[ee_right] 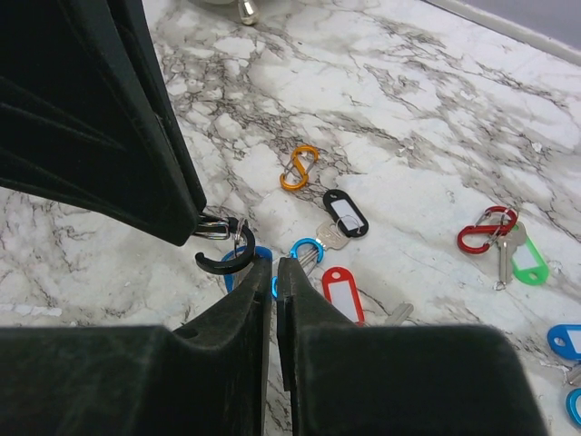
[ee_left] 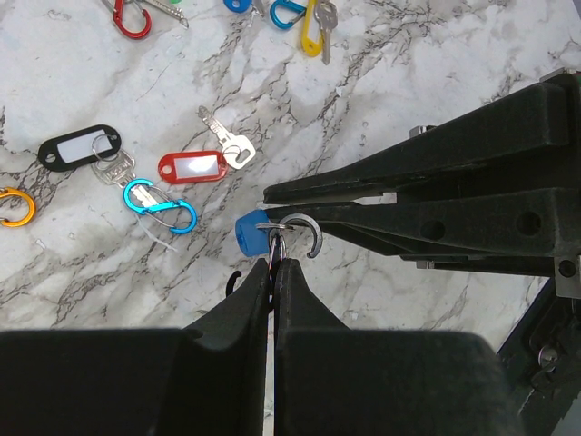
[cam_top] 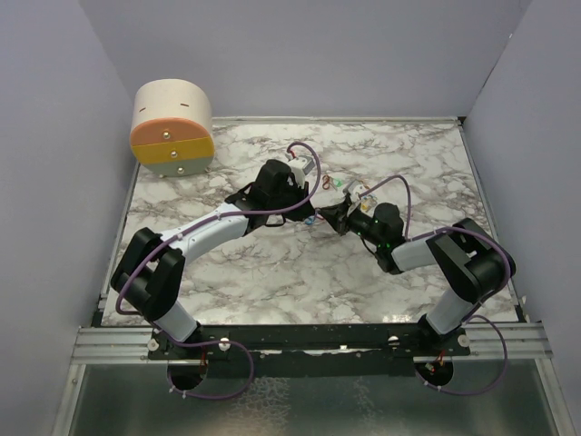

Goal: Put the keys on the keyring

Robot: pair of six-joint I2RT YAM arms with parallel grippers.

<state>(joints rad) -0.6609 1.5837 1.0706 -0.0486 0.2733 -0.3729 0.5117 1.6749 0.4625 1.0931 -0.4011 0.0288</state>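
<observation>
Both meet: my left gripper (ee_left: 275,263) clamps the black carabiner (ee_right: 222,263), my right gripper (ee_right: 274,265) sits nearly closed beside the blue key (ee_left: 250,232); drawer box (cam_top: 172,127) contents hidden.

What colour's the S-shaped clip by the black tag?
The S-shaped clip is orange; best in right wrist view.

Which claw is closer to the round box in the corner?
Left. The left claw sits on the box side of the spot where the two meet. The right claw sits just beyond it, on the far side.
</observation>
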